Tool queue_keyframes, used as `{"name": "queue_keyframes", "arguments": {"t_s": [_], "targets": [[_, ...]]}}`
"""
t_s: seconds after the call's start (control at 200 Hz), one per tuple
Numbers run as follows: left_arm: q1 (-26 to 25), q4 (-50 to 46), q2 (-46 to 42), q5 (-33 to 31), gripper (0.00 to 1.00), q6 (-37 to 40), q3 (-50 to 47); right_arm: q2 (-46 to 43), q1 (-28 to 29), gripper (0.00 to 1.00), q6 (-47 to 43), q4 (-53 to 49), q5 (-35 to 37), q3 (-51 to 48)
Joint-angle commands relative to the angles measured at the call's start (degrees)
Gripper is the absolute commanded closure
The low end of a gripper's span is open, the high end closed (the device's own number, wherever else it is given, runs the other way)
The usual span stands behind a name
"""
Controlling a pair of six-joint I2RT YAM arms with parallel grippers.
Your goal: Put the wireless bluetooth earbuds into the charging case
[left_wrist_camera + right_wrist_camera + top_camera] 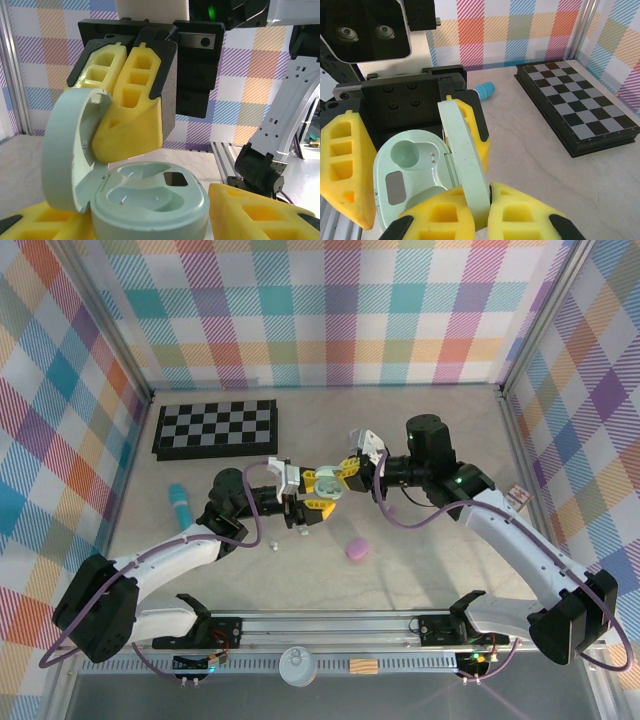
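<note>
A pale mint charging case hangs open above the table's middle, between both grippers. My right gripper is shut on its raised lid, a yellow pad on each face. The case's base sits between the yellow fingers of my left gripper, which stands open with a thin gap beside the base. Both moulded wells are empty. Two tiny pale earbuds lie on the table near the left arm.
A purple pebble-shaped case lies on the table in front of the grippers. A teal cylinder lies at the left, a folded chessboard at the back left. Checked walls close in three sides.
</note>
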Motion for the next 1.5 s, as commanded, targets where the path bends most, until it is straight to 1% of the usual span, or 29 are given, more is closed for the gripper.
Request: {"name": "queue_keyframes", "arguments": {"t_s": [0.0,0.415,0.51,0.595,0.83,0.91,0.98,1.06,1.22,1.415,1.495], "targets": [[-0.1,3.2,0.1,1.8,0.48,-0.2,0.4,-1.2,-0.1,1.00,0.0,1.8,0.6,0.0],[-0.1,3.2,0.4,1.1,0.48,-0.2,0.6,-1.8,0.0,1.00,-0.7,3.0,1.0,-1.2],[-0.1,3.2,0.4,0.8,0.45,-0.2,0.5,-2.1,-0.1,1.00,-1.0,3.1,1.3,-1.4],[0.0,3.1,0.2,0.9,0.44,-0.2,0.4,-2.4,-0.1,1.00,-1.1,3.0,1.5,-1.6],[-0.1,3.0,0.0,1.2,0.52,-0.3,0.3,-2.8,-0.1,1.00,-1.8,2.7,2.4,-1.9],[-0.1,2.9,-0.1,1.1,0.54,-0.3,0.2,-3.0,-0.1,1.00,-2.3,2.3,2.8,-2.0],[-0.1,2.7,-0.1,1.1,0.53,-0.2,0.3,-3.0,-0.1,1.00,-2.7,1.9,3.0,-2.0],[-0.1,2.7,-0.2,0.8,0.47,-0.2,0.3,-3.3,-0.1,1.00,-2.5,2.1,3.0,-2.1],[0.0,2.9,-0.3,0.4,0.41,-0.3,0.1,-3.8,-0.1,1.00,-2.0,3.3,3.9,-2.7],[-0.1,3.0,-0.3,0.7,0.42,-0.7,0.2,-4.1,-0.1,1.00,-2.2,3.9,5.0,-3.5],[0.0,3.0,-0.5,0.7,0.46,-0.8,0.2,-4.2,-0.1,1.00,-2.1,3.9,4.9,-3.6]]}}
